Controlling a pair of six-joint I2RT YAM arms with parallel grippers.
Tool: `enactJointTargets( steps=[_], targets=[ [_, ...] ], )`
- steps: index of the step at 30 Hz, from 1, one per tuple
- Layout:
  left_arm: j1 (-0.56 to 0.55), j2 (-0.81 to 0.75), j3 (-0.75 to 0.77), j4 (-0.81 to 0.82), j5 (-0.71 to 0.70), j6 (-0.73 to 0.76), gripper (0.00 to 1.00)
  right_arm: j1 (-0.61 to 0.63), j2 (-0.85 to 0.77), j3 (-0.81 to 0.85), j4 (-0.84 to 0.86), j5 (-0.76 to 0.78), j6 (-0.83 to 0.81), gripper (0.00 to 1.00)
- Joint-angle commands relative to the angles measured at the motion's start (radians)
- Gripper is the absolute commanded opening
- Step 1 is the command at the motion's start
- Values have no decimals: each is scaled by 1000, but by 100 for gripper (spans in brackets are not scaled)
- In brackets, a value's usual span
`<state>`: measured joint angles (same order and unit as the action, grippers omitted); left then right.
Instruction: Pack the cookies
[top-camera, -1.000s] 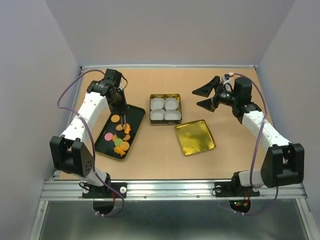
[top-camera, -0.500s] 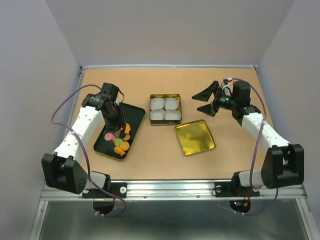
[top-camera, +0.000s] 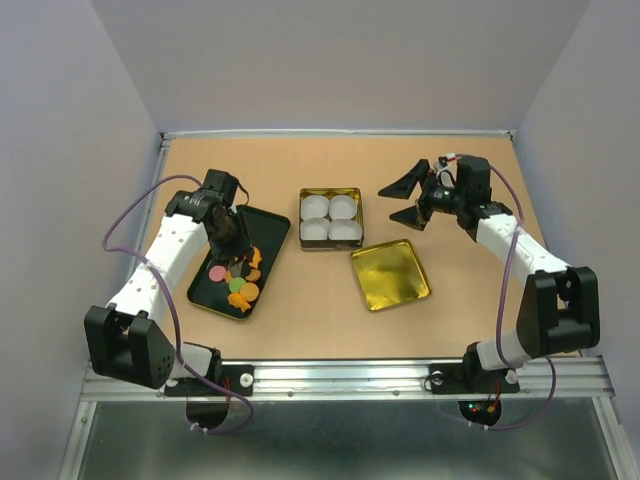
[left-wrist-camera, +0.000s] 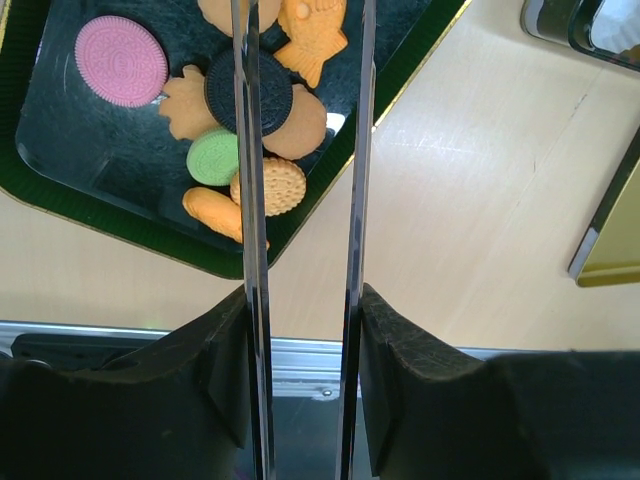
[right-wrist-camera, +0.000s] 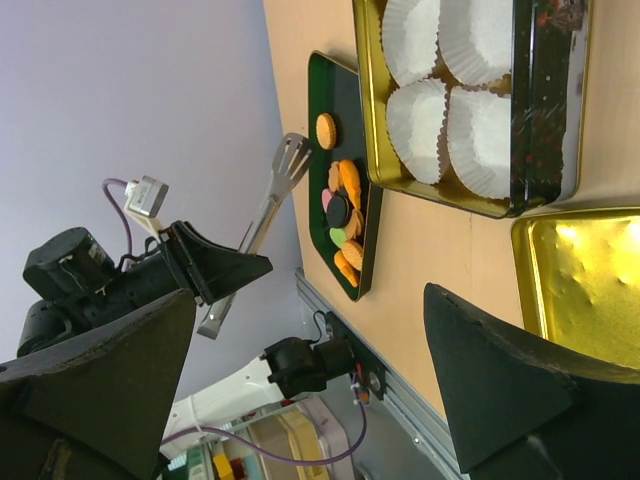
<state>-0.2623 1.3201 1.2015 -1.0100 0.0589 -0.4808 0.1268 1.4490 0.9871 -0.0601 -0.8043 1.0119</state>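
Note:
The cookies (top-camera: 241, 277) lie in a heap on a black tray (top-camera: 272, 226) at the left: mostly orange, with a pink one (left-wrist-camera: 121, 60), a green one (left-wrist-camera: 212, 157) and a dark round one (left-wrist-camera: 262, 92). My left gripper (top-camera: 228, 238) holds metal tongs (left-wrist-camera: 248, 210). The two blades stand apart above the heap, straddling the dark cookie. I cannot tell if they touch it. My right gripper (top-camera: 405, 200) hangs open and empty to the right of the gold tin (top-camera: 330, 190), which holds several white paper cups (right-wrist-camera: 440, 110).
The gold square lid (top-camera: 390, 274) lies on the table just right of and nearer than the tin. The metal rail of the table's near edge (left-wrist-camera: 300, 350) shows below the tray. Grey walls close in the left, right and back.
My left arm has drawn the tongs from the tray's far end toward the near heap of cookies. My right gripper has come down slightly, still open.

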Motion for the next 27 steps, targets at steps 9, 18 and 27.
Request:
enactJointTargets(
  steps=[9,18,27],
  targets=[
    [-5,8,-19,-68,-194,-62,50,16,51,111,6,-6,-29,100],
    [1,-7,-72,-27,-169,-62,56,16,82,122,5,-7,-24,100],
    [17,-39,-134,46,-71,-30,58,17,102,136,0,-6,-27,100]
  ],
)
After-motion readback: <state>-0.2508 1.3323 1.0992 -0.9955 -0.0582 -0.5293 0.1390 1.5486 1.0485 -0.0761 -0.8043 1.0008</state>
